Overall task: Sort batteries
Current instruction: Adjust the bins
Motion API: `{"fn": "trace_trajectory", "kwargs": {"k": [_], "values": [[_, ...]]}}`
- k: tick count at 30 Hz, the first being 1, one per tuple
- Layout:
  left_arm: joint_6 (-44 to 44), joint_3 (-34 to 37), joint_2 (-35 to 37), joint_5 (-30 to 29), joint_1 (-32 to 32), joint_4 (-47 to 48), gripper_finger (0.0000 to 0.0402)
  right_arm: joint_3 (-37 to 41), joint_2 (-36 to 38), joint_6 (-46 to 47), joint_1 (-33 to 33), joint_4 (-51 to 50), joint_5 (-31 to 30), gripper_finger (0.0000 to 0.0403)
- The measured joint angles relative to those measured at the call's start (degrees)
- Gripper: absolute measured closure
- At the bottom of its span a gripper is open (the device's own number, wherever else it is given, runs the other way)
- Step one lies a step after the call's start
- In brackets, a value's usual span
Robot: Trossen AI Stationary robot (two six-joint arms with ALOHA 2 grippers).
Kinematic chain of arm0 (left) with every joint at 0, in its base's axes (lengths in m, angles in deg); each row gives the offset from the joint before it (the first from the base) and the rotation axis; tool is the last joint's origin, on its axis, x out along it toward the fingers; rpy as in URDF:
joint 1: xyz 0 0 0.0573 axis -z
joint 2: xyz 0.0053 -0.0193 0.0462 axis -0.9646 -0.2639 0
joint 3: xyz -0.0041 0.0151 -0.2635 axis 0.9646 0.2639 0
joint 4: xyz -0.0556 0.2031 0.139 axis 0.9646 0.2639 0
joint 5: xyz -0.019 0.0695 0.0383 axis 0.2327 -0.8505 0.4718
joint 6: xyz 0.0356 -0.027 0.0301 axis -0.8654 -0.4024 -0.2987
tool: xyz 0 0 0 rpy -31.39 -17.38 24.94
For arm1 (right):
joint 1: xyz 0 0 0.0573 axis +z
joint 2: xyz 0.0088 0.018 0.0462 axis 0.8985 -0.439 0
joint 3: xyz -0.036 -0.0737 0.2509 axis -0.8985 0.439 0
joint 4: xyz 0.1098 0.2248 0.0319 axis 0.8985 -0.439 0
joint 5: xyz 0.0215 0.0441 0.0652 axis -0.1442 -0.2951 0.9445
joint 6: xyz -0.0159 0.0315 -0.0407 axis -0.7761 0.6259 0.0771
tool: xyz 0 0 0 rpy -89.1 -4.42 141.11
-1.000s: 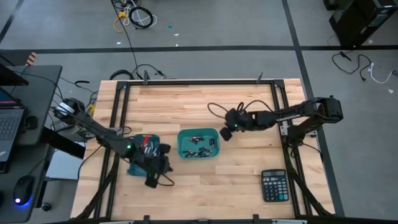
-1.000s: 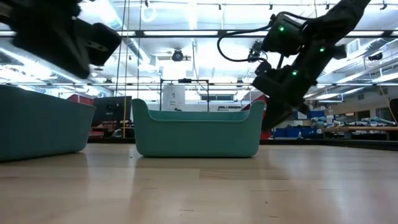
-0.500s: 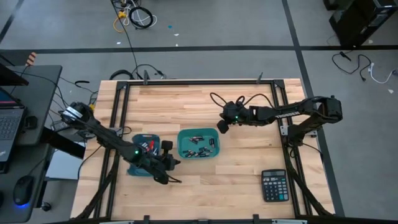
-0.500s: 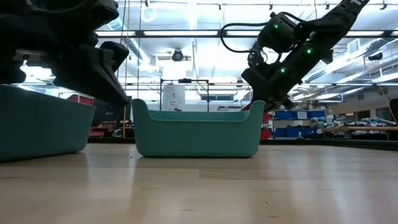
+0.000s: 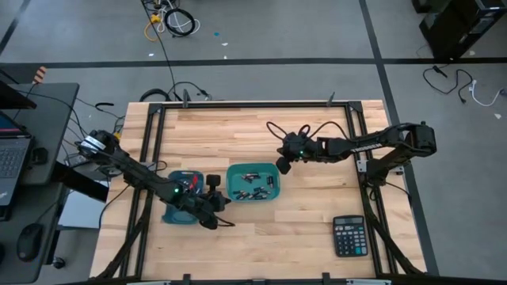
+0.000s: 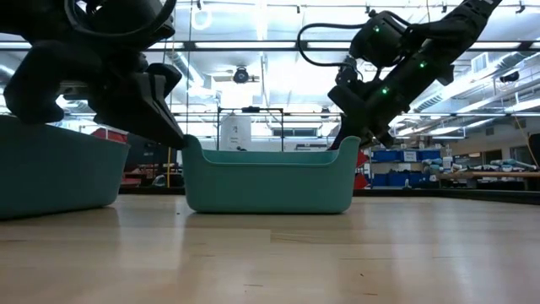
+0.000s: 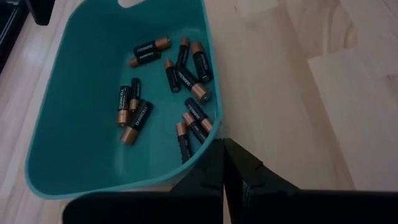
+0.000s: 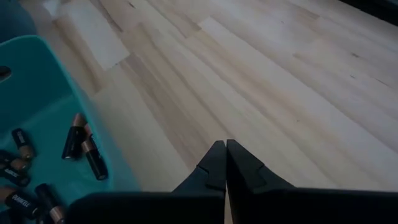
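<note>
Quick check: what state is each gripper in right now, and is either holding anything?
Left gripper: closed, holding nothing, at the bin rim.
Right gripper: closed, holding nothing, above the table.

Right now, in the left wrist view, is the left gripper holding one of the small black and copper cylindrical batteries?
No. The left gripper is shut on nothing, while the batteries lie loose inside the teal plastic bin.
</note>
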Motion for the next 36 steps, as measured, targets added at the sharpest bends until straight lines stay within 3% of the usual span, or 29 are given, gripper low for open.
{"fn": "trace_trajectory", "kwargs": {"k": [12,22,30,36], "values": [[1.77,0.0,0.0,-0.9,-0.43,0.98,0.0402,0.0,0.0,-0.15,2.21,0.24,0.01,0.0403],[7.25,0.0,0.0,-9.44,-0.65,7.85,0.0402,0.02,0.0,3.02,7.16,-0.31,3.34,0.0403],[13.19,0.0,0.0,-10.3,-1.21,14.02,0.0402,0.02,0.0,5.45,10.69,-0.31,3.3,0.0403],[13.94,0.02,0.0,-10.28,-1.13,13.55,0.0402,0.02,0.0,8.58,13.43,-0.41,3.34,0.0403]]}}
